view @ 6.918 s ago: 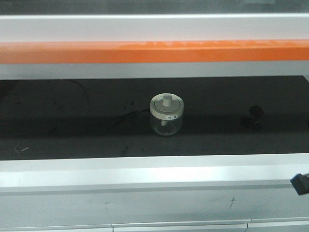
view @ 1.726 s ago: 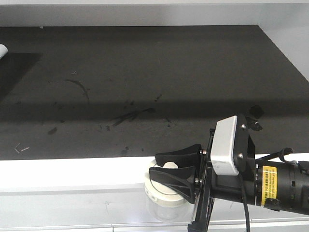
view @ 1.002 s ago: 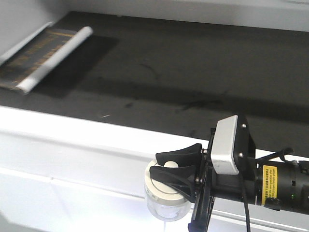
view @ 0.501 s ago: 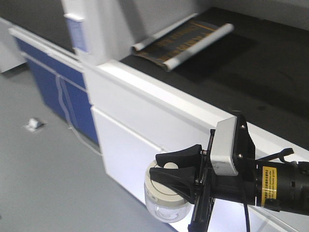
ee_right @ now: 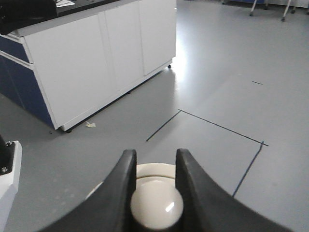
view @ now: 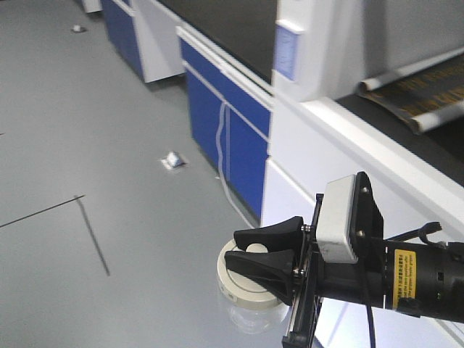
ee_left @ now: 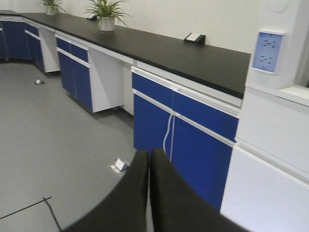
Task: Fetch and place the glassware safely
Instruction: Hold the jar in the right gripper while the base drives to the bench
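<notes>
The glassware (view: 246, 290) is a small clear jar with an off-white lid and a round knob (ee_right: 157, 203). It hangs in the air above the grey floor, held by its knob. My right gripper (view: 255, 256) is shut on that knob, one black finger on each side (ee_right: 153, 159). In the left wrist view my left gripper (ee_left: 149, 157) is shut with nothing between its black fingers, facing blue cabinets. The jar's glass body is mostly hidden under the lid in the right wrist view.
Blue-fronted cabinets (view: 232, 123) under a black counter (ee_left: 169, 48) run along the right. A white bench unit (view: 319, 159) carries a rolled dark sheet (view: 420, 101). Small litter (view: 172, 161) lies on the grey floor. White cabinets (ee_right: 96, 63) stand behind. Potted plants (ee_left: 107, 12) sit on the counter.
The whole view has swung away from the black bench top toward the open floor and blue cabinets. The jar stays in my right gripper in the same pose.
</notes>
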